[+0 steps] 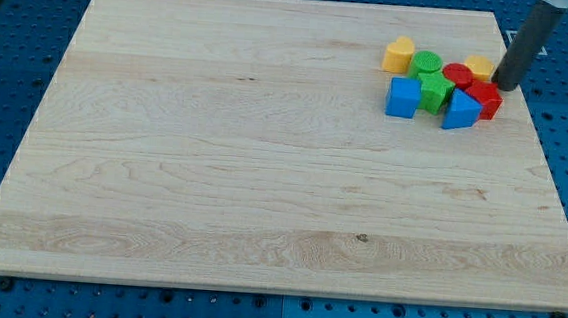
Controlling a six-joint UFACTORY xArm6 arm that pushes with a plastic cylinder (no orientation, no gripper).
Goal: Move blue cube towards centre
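The blue cube [403, 97] sits on the wooden board [263, 178] at the view's upper right, on the left edge of a tight cluster of blocks. My tip [504, 87] is at the right end of that cluster, beside a red block [487, 99] and a yellow block [480, 66]. The tip is about 100 px to the right of the blue cube, with the other blocks between them. The rod rises to the view's top right.
The cluster also holds a yellow block [400, 55], a green cylinder [427, 62], a green block [434, 90], a red cylinder [457, 75] and a blue triangular block [460, 110]. The board's right edge [540, 147] is close by.
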